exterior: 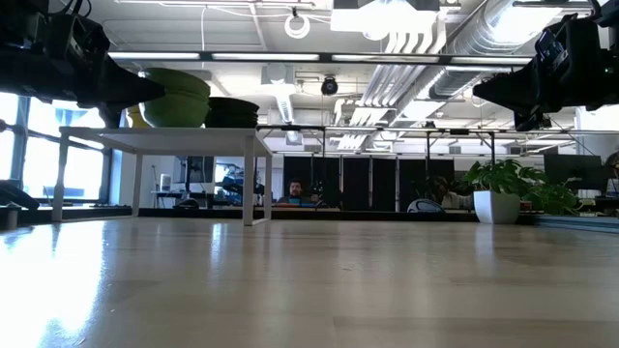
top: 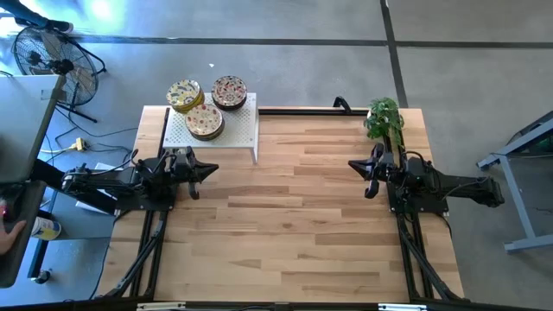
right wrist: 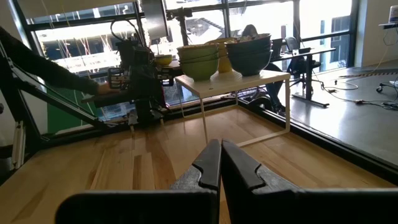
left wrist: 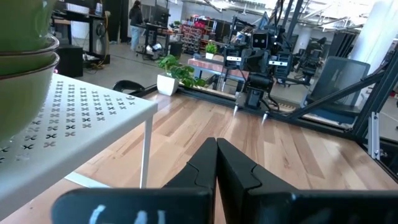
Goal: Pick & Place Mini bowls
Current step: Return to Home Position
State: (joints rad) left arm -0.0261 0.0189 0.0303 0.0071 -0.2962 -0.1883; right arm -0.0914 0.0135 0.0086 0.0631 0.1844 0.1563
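Observation:
Three stacks of mini bowls stand on a white perforated rack (top: 233, 130) at the table's far left: a yellowish stack (top: 184, 95), a reddish one (top: 229, 92) and a third (top: 205, 121) nearer me. Their floral insides show from above; their outer walls look green and dark in the right wrist view (right wrist: 199, 59). The stacks rest by their bases on the rack top. My left gripper (top: 212, 170) hovers shut just near of the rack, pointing toward the table's right. My right gripper (top: 352, 166) hovers shut at the table's right side, pointing left.
A potted green plant (top: 384, 117) stands at the table's far right corner, close behind my right arm. The rack stands on thin white legs (exterior: 250, 179) with open space under it. Bare wooden tabletop (top: 285, 225) stretches between and in front of both arms.

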